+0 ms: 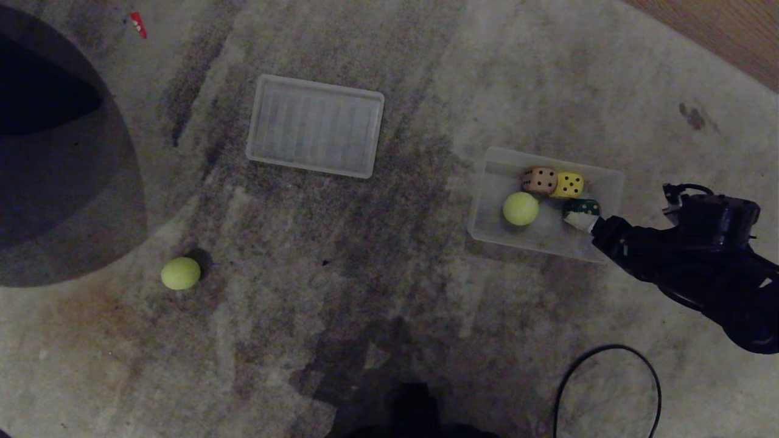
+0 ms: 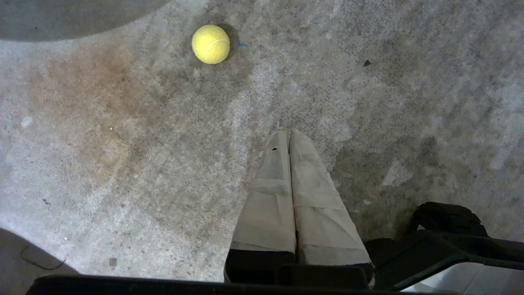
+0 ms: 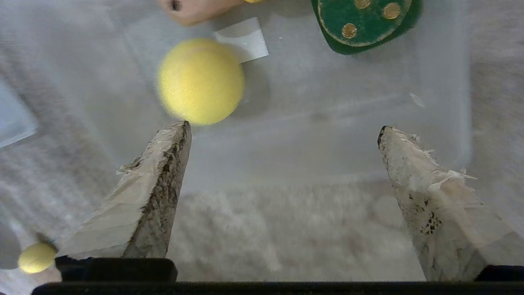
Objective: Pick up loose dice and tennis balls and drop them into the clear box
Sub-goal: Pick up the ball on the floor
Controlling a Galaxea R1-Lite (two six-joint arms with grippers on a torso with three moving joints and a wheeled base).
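The right gripper (image 3: 282, 131) hangs over the near edge of the clear box (image 1: 487, 176), its black arm reaching in from about four o'clock of the head view; its two pale, tape-wrapped, wedge-shaped fingers (image 3: 159, 172) stand wide apart with nothing between them. The box is a low, see-through plastic bin with rounded corners, sitting at about three o'clock on a worn, mottled grey carpet (image 1: 365, 292). Inside it lie a fuzzy yellow-green tennis ball (image 1: 520, 208), a tan die (image 1: 539, 180) with dark dots, a yellow die (image 1: 569, 185) touching the tan one, and a green die (image 3: 364, 20) with gold dots just beside the gripper's tip. A second tennis ball (image 1: 180, 273) rests loose on the carpet at about eight o'clock, well apart from the box. The ribbed, whitish lid (image 1: 316, 125) lies flat on the carpet near twelve o'clock. The left gripper (image 2: 288, 135) points down over bare carpet, its taped fingers pressed together and gripping nothing. A black cable (image 1: 608, 365) loops at five o'clock.
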